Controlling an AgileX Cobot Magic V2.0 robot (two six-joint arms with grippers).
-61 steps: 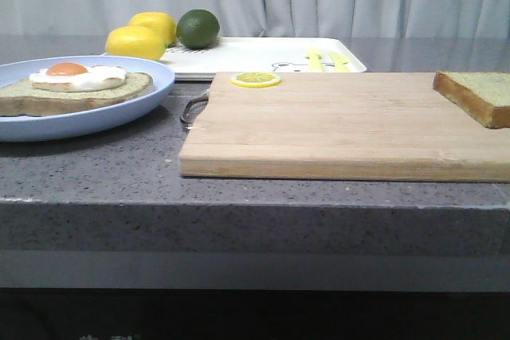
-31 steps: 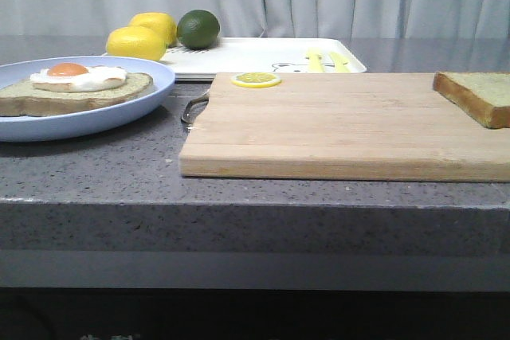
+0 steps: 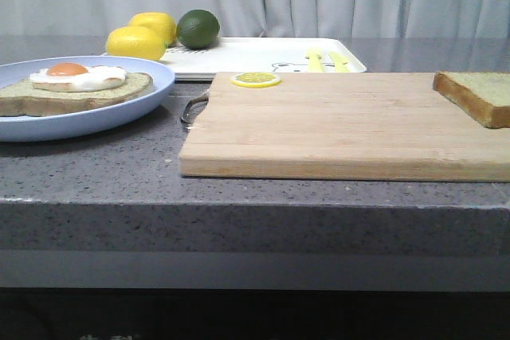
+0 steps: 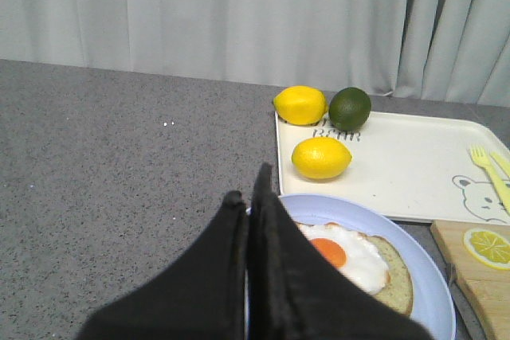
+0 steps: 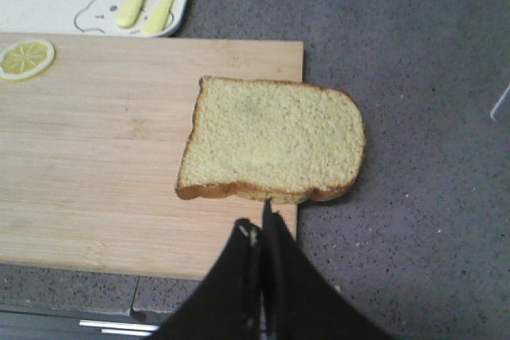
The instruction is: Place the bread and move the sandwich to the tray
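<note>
The bread (image 3: 478, 95) is a thick, pale-faced slice with a brown crust. It lies at the right end of the wooden cutting board (image 3: 335, 125) and overhangs its edge (image 5: 271, 139). The sandwich (image 3: 76, 85) shows as one brown toast slice topped with a fried egg (image 4: 355, 256), on a pale blue plate (image 3: 96, 113). The white tray (image 3: 255, 57) lies behind the board. My left gripper (image 4: 249, 182) hovers shut over the plate's left rim, holding nothing. My right gripper (image 5: 255, 216) is shut just short of the bread's crust. Neither gripper shows in the front view.
Two lemons (image 3: 137, 41) and a lime (image 3: 198, 28) sit on the tray's left part. A yellow fork and knife (image 3: 327, 60) lie on its right part. A lemon slice (image 3: 256, 80) rests on the board's far left corner. The grey counter's front edge (image 3: 255, 197) runs close.
</note>
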